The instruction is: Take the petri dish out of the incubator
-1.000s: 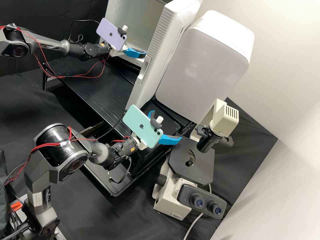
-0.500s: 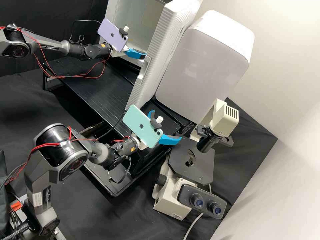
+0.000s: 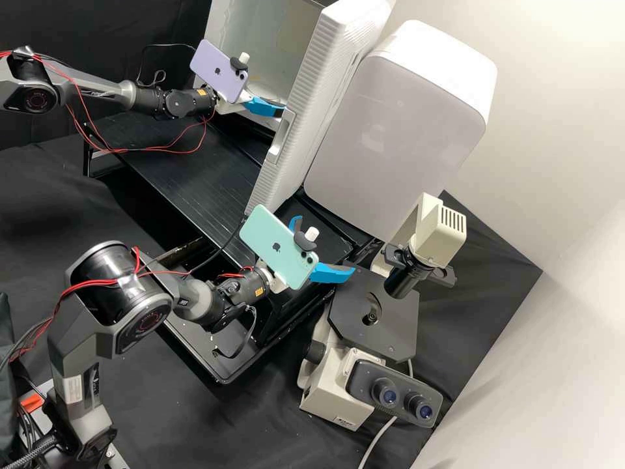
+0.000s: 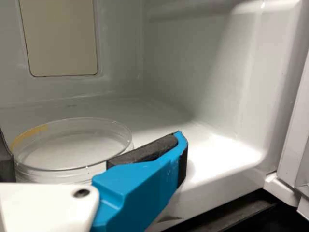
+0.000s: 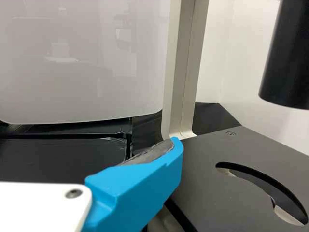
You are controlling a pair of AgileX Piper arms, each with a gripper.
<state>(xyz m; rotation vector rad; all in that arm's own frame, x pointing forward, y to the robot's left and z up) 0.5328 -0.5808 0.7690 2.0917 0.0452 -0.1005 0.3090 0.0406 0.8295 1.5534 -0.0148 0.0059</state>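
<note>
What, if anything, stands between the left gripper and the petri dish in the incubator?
Nothing visible does. The incubator door stands open, and the left gripper is at the opening, its blue finger beside the petri dish on the chamber floor.

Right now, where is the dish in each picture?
High: hidden inside the incubator, past the left gripper.
Left wrist: dish on the incubator floor, beside the blue finger.
Right wrist: faces the microscope stage instead.
Shared landmark: the incubator's white wall.

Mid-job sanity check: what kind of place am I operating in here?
Most likely a biology lab. There is a white incubator, a clear petri dish sitting on its inside floor, and a microscope next to it.
</note>
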